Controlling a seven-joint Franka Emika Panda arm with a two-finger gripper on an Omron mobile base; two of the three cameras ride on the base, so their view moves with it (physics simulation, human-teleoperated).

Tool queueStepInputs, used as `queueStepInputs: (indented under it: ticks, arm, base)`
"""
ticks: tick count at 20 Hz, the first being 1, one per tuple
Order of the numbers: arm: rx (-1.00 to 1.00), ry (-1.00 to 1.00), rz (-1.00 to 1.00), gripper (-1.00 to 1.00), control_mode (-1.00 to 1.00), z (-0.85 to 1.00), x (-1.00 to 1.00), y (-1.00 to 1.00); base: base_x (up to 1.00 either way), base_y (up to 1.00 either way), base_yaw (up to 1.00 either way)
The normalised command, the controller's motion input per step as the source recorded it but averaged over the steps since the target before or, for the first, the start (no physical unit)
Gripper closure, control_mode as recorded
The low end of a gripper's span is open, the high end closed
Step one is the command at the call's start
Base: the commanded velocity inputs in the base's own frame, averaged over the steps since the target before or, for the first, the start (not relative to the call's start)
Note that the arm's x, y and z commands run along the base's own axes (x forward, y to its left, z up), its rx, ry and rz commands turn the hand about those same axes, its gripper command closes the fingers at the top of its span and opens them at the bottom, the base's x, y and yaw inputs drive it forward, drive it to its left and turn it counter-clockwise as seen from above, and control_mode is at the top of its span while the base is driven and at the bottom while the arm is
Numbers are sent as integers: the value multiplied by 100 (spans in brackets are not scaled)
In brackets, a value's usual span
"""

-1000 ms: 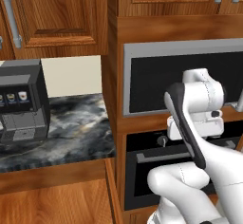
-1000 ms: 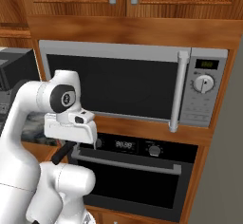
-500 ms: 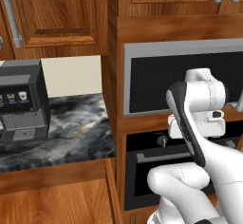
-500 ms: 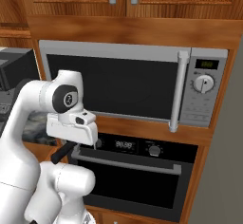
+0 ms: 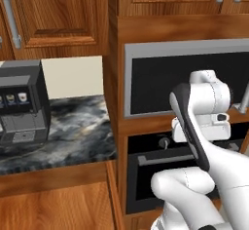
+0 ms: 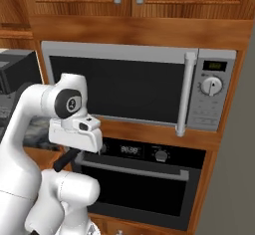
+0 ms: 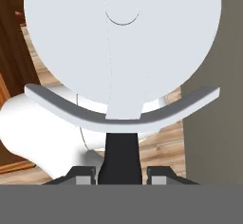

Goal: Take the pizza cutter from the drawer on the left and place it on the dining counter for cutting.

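My gripper (image 7: 122,175) is shut on the pizza cutter (image 7: 122,52). In the hand view its big pale round wheel looms close, with a curved grey guard under it, and its dark handle (image 7: 122,154) is pinched between the two fingertips (image 7: 84,176). In the right base view the cutter's dark handle (image 6: 65,160) sticks out under my white hand (image 6: 74,133), in front of the oven. My hand (image 5: 204,126) hangs in front of the oven in the left base view as well. The dining counter is out of view.
A built-in microwave (image 6: 124,87) sits above a black oven (image 6: 139,179) in a reddish-brown wooden column. To the left a coffee machine (image 5: 19,102) stands on a marbled counter (image 5: 73,126) under wooden wall cabinets (image 5: 53,14). Wooden floor (image 7: 156,147) lies below the hand.
The arm has shifted very slightly to the right with the cutter still held. The grip has not changed.
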Motion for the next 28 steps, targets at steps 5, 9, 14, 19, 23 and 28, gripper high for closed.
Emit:
queueStepInputs:
  ticks: [5,9,14,19,23,28]
  arm:
    - [0,0,0,100,100,0,0,0]
    - [0,0,0,100,100,0,0,0]
    - [0,0,0,100,100,0,0,0]
    - [0,0,0,100,100,0,0,0]
    - [0,0,0,100,100,0,0,0]
    - [0,0,0,100,100,0,0,0]
  base:
    - [-99,-69,9]
    - [-77,-33,11]
    - [-16,49,66]
    - [-19,40,96]
    - [-20,19,100]
    - [-22,26,100]
